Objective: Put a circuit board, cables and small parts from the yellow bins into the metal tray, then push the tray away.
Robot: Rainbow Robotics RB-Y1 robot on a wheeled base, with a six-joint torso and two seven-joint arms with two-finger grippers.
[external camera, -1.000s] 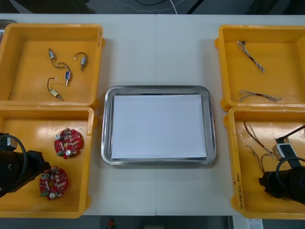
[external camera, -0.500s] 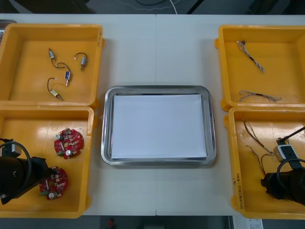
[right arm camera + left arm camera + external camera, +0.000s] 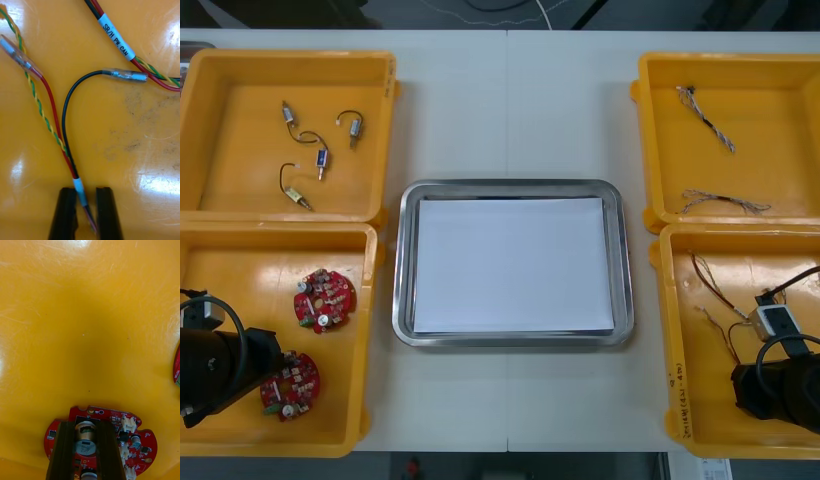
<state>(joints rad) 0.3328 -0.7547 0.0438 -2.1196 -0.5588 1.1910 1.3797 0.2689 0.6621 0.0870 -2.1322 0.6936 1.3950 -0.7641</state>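
Board (image 3: 148, 438) lies flat on the floor of the near left bin (image 3: 370, 330), and my left fingers (image 3: 67, 450) are clenched on it. They stand one on each side of a small upright cylinder on its face, which fills the gap between them. A second board (image 3: 324, 299) lies just beyond it in the same bin, apart from it. In the front view my left arm (image 3: 215, 365) covers the first board's outer edge.

My right fingers (image 3: 67, 213) are down in the near right bin (image 3: 667, 330), closing. A cable (image 3: 56, 123) of red, black and twisted yellow-green strands runs between them, its white band at their tips and a gap on either side. A labelled cable (image 3: 114, 37) lies farther off on the bin floor.

The tray (image 3: 620, 270), white inside, sits on the desk (image 3: 510, 110) between the bins. Small parts (image 3: 310, 150) lie in the far left bin (image 3: 390, 90), and twisted cables (image 3: 708, 125) lie in the far right bin (image 3: 642, 130).
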